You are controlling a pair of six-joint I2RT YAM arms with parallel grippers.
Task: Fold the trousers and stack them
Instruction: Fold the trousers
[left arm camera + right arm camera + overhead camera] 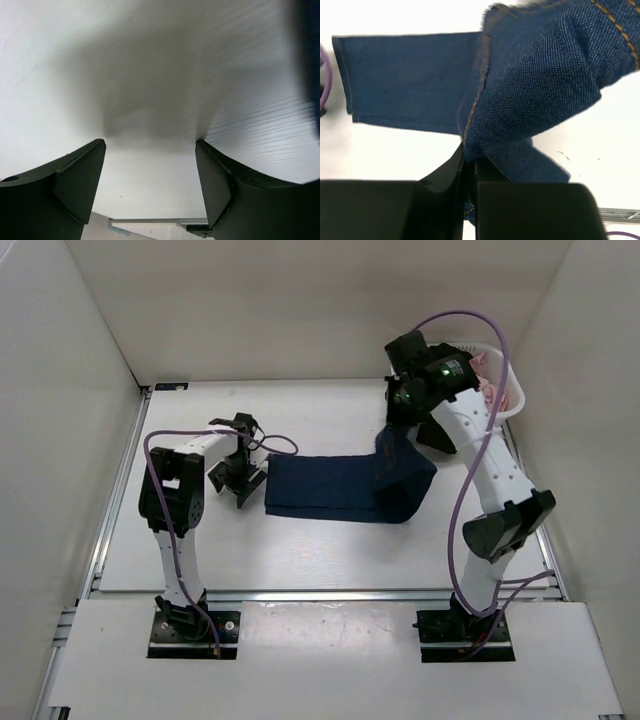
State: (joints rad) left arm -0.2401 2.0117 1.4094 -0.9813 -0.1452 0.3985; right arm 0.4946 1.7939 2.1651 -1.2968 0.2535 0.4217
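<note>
Trousers (330,488) at frame centre on counter (200,550), long axis left-right. Right claw (469,159) pinched shut on raised right end, upper right of centre. Left claw (238,482) wide, empty, just beside flat left end, nearer to it; fold would likely carry leftward

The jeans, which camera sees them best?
Top external: the whole jeans show, across the table. Right wrist shows only a close-up fold pinched in the right gripper and a flat stretch of leg; left wrist, maybe just a dark blurry edge.
</note>
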